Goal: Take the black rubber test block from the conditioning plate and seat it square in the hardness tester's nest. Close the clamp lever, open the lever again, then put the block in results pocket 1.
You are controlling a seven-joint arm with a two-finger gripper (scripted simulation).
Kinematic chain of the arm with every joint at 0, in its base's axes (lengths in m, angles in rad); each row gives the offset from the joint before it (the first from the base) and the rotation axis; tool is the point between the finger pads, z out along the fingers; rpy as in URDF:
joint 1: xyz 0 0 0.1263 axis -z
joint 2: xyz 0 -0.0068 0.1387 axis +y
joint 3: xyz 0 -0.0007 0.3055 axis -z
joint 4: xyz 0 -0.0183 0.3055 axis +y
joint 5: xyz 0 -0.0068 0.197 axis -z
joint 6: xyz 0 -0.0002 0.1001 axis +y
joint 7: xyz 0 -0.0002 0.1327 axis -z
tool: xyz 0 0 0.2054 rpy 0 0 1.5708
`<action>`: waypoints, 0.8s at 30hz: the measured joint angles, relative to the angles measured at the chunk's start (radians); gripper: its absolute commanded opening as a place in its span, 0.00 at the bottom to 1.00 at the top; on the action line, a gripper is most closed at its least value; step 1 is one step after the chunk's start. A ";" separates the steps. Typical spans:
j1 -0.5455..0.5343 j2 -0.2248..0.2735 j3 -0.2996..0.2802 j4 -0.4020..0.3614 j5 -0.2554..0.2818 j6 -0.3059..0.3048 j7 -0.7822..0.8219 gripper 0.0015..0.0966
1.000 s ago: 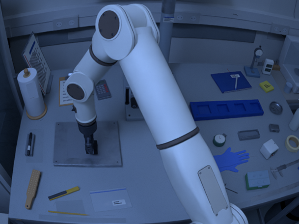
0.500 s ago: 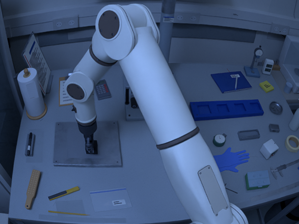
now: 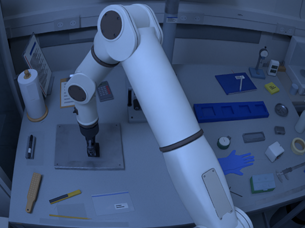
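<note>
The hardness tester [image 3: 135,107] stands behind the plate and is mostly hidden by my arm; its nest does not show, but its lever does. The black rubber test block [image 3: 93,150] sits on the grey conditioning plate [image 3: 89,145], at the left of the bench. My gripper [image 3: 92,149] points straight down over the plate and its fingers are closed on the block. The blue results tray [image 3: 230,111] with its row of square pockets lies to the right, beyond the arm.
The plate's edges surround the gripper. A paper towel roll [image 3: 32,95] and a clipboard [image 3: 66,94] stand behind left. A marker [image 3: 30,146] lies left of the plate. A glove [image 3: 235,162], a dial gauge [image 3: 223,142] and small boxes crowd the right side.
</note>
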 measured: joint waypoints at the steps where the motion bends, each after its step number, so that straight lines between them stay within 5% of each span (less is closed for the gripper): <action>1: 0.000 0.000 0.000 0.000 0.000 0.000 0.000 0.07; 24: 0.011 -0.027 -0.022 -0.014 -0.019 0.043 0.017 0.07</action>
